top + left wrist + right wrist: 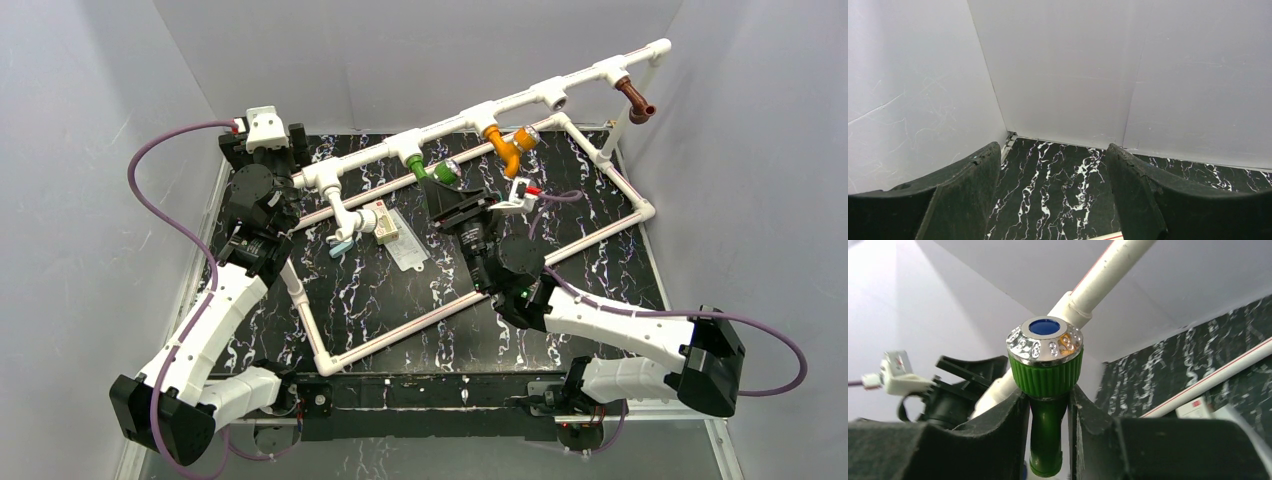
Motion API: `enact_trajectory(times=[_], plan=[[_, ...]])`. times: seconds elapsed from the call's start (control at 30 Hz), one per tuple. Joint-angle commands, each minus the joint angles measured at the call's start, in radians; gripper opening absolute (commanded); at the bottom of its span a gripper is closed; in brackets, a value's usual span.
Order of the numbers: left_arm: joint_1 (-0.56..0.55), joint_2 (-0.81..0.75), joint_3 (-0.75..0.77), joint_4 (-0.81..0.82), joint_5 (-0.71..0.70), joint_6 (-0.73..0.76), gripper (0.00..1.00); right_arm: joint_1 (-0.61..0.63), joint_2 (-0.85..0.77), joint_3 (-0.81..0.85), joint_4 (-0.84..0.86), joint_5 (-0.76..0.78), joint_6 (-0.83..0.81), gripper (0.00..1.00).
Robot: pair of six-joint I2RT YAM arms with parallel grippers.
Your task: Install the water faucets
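Pale grey walls (420,50), black white-veined tabletop (385,300), right pincer (1048,407) clamping green faucet (1045,372).

A: What colours here?
B: The green tap (1047,375) is bright green, its cap (1048,347) silver with a blue centre. Then an orange tap (505,147), a brown tap (634,98), a white tap (342,213).
A: And the pipe (520,103)?
B: White.
A: The table (400,310)?
B: Black, veined white like marble. Walls (400,60) pale grey, cables (133,165) purple.
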Motion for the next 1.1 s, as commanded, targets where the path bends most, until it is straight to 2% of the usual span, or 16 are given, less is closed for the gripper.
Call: enact_trajectory(times=[0.0, 0.17, 0.4, 0.53, 0.7, 0.9, 1.07], plan=[[-0.044, 0.130, -0.153, -0.430, 0.080, -0.029, 0.74, 0.013, -0.051, 0.000, -0.069, 0.033, 0.469, 0.01], [-0.044, 0.129, -0.152, -0.430, 0.079, -0.029, 0.74, 0.013, -0.038, 0.031, -0.192, 0.010, 0.757, 0.01], [-0.044, 0.126, -0.153, -0.429, 0.076, -0.029, 0.74, 0.011, -0.027, 0.012, -0.222, -0.024, 1.034, 0.01], [-0.044, 0.127, -0.152, -0.430, 0.079, -0.029, 0.74, 0.012, -0.039, -0.017, -0.219, -0.050, 1.134, 0.01], [-0.044, 0.129, -0.153, -0.430, 0.080, -0.030, 0.74, 0.011, -0.042, -0.029, -0.242, -0.064, 1.155, 0.01], [-0.044, 0.130, -0.153, -0.430, 0.076, -0.028, 0.74, 0.012, -0.056, -0.036, -0.271, -0.053, 1.131, 0.33], [-0.044, 0.132, -0.153, -0.430, 0.076, -0.027, 0.74, 0.011, -0.079, -0.056, -0.284, -0.052, 1.118, 0.46]])
